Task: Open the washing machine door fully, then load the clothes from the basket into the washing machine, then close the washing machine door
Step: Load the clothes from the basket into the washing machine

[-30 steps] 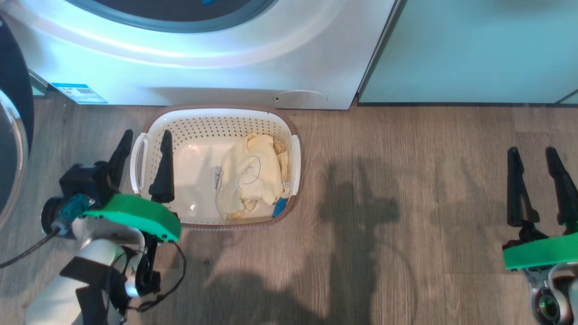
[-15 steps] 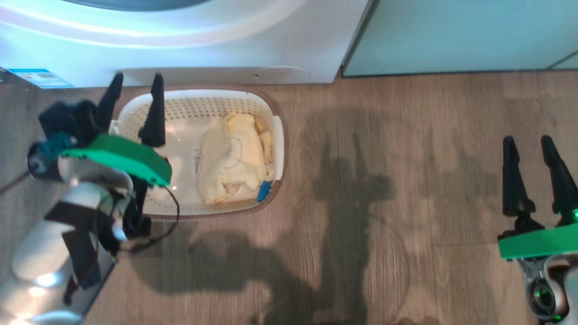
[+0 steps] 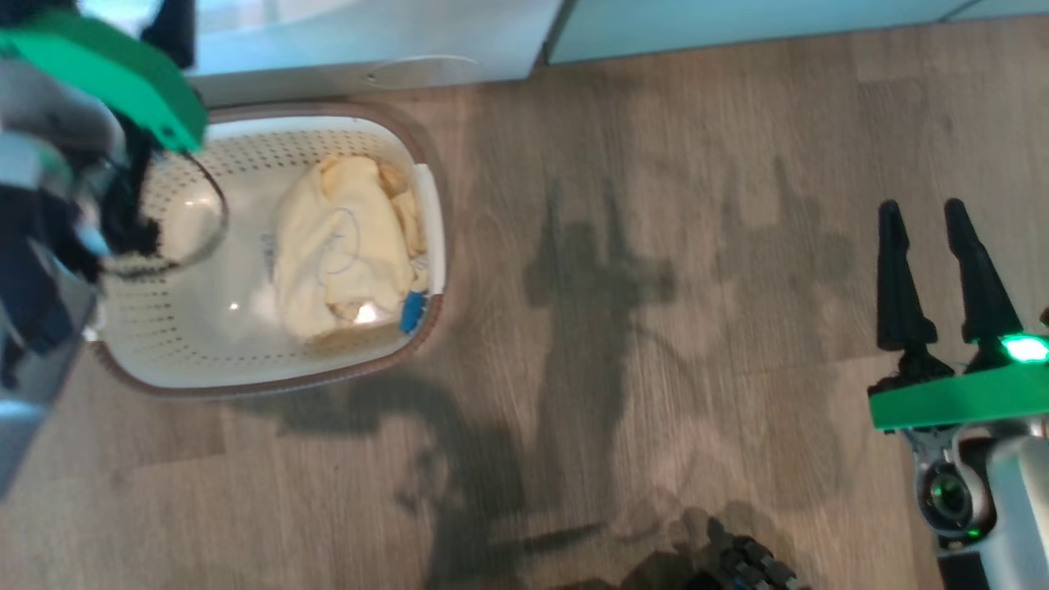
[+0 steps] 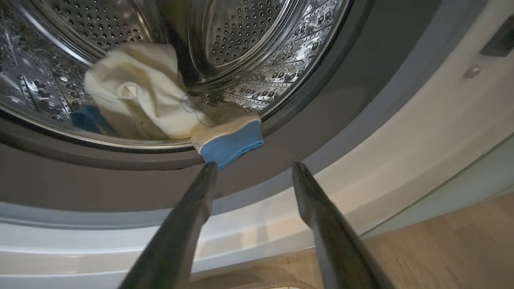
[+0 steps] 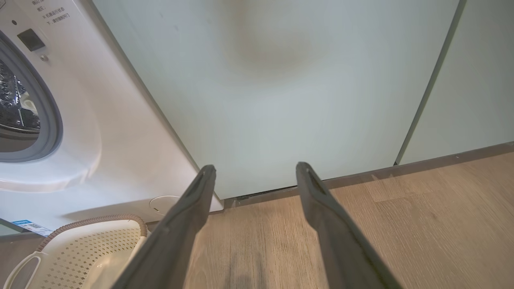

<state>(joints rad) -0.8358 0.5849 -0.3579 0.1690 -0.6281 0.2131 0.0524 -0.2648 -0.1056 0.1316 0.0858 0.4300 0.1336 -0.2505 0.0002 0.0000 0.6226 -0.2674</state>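
Two large things stand at the back: the washing machine (image 4: pixel 401 136), white, with its round opening uncovered, and beside it the pale-green cabinet doors (image 5: pixel 281 80). Inside the opening the grey gasket (image 4: pixel 341 100) goes around the shiny steel drum (image 4: pixel 261 48). The wooden floor (image 3: pixel 656 328) lies before both, with dark shadows of the robot on it. The basket (image 3: pixel 164 360) stands on this floor just in front of the machine, near its lower front panel; it is white, with perforated walls and a brown rim. Some of the clothes (image 3: pixel 344 246) lie in the basket, a pale-yellow heap against the wall on the robot's right side, with a thin dark line drawing and a bit of blue at the edge. One more pale-yellow garment (image 4: pixel 136 92) is already in the drum, low at the front, and its blue cuff (image 4: pixel 233 144) hangs over the drum's lip onto the gasket. The left gripper (image 4: pixel 255 165) points at the bottom of the opening, its fingers spread wide with nothing between them; one fingertip is just under the blue cuff, and I cannot tell if it touches. The right gripper (image 3: pixel 922 209) hangs over bare floor, well apart from the basket, its fingers also wide and holding nothing. A small blue label sticker (image 5: pixel 30 226) is low on the machine's front.
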